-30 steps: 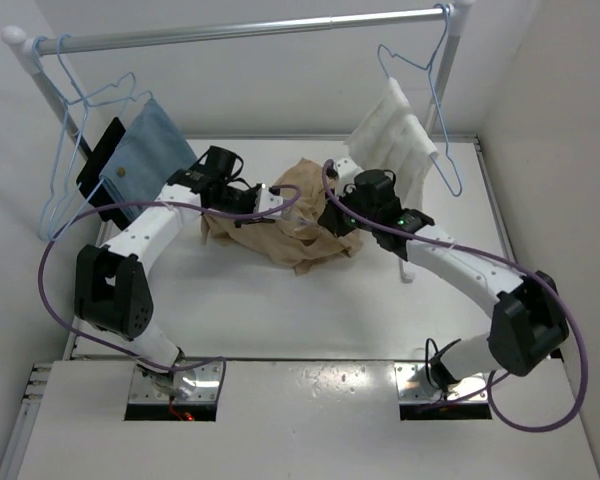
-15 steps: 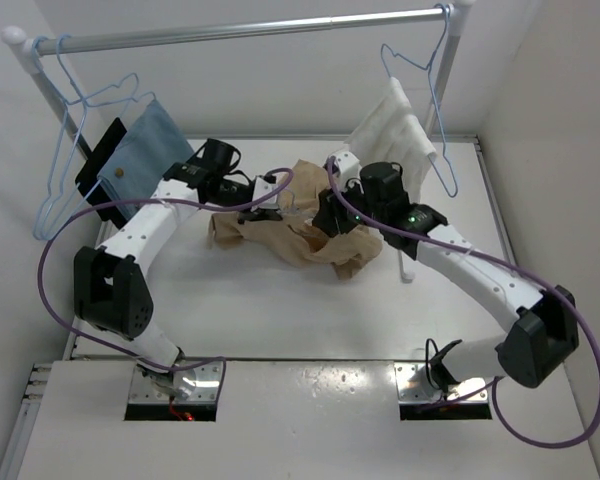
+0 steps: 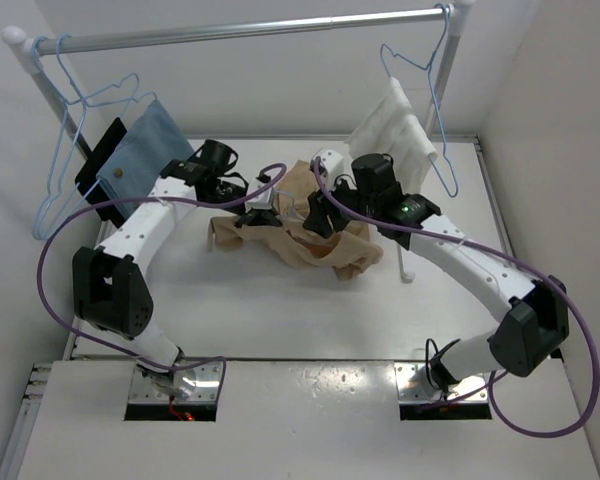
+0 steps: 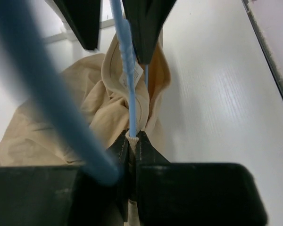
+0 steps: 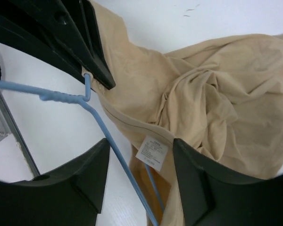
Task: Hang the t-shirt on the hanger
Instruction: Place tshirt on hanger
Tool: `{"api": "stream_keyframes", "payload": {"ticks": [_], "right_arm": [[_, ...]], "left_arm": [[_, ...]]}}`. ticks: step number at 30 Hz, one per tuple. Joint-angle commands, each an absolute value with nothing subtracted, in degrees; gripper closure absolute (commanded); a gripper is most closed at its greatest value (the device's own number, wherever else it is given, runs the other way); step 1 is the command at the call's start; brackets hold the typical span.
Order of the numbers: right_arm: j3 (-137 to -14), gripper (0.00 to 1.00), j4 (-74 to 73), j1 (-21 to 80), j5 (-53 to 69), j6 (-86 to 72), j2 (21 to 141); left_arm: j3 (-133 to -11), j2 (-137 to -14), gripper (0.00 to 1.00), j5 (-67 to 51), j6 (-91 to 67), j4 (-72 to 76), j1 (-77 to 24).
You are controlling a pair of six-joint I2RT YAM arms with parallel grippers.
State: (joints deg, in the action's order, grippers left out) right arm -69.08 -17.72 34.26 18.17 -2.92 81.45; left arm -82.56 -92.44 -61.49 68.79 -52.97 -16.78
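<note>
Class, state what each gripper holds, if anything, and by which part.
The left gripper pinches the tan cotton t-shirt at its neckline edge, beside the thin light-blue wire hanger. The right gripper is open, holding nothing.

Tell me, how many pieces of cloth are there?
3: a beige shirt bunched on the table, a blue cloth hanging at left, a white towel hanging at right. More may be hidden.

The white table (image 3: 280, 310) carries the tan t-shirt (image 3: 315, 250), crumpled in a heap toward the far middle, much of it lifted off the surface. Just beside its right edge stands a small white piece (image 3: 407, 270), possibly a bracket.
</note>
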Motion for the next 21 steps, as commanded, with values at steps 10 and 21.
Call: {"api": "stream_keyframes", "payload": {"ticks": [10,21], "right_arm": [[-68.7,1.0,-7.1,35.0,22.3,-6.2,83.2],[-67.0,1.0,-15.9,34.5,20.5,-0.8,76.1]], "left_arm": [[-86.1,-92.6,1.0,-70.7,69.5,-53.7,-14.1],[-88.0,-95.1,0.78,-63.0,70.0,-53.7,-5.4]]}}
